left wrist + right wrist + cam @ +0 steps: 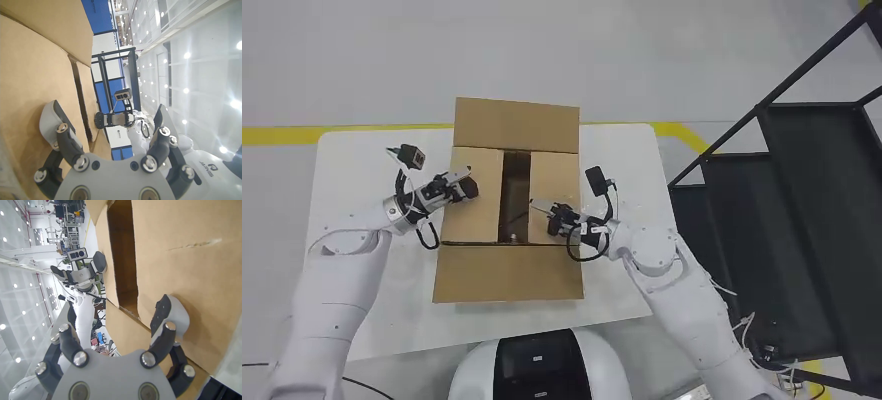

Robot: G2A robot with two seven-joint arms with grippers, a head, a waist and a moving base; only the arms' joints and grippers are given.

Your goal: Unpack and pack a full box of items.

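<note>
A brown cardboard box [507,272] stands mid-table, its far and near flaps laid outward. Its two side flaps are folded in, leaving a dark gap [514,195] between them; a small white item shows inside. My left gripper [460,187] is open over the left side flap [477,205], with one finger [52,117] lying against the cardboard and the other in the air. My right gripper [554,215] is open over the right side flap [550,180], one finger [168,313] pressed to the cardboard [189,266]. Each wrist view shows the other gripper across the gap [100,121] [98,262].
The white table [352,170] has bare room left and right of the box. A black metal stair frame [782,200] stands just off the table's right edge. A yellow floor line [302,133] runs behind the table.
</note>
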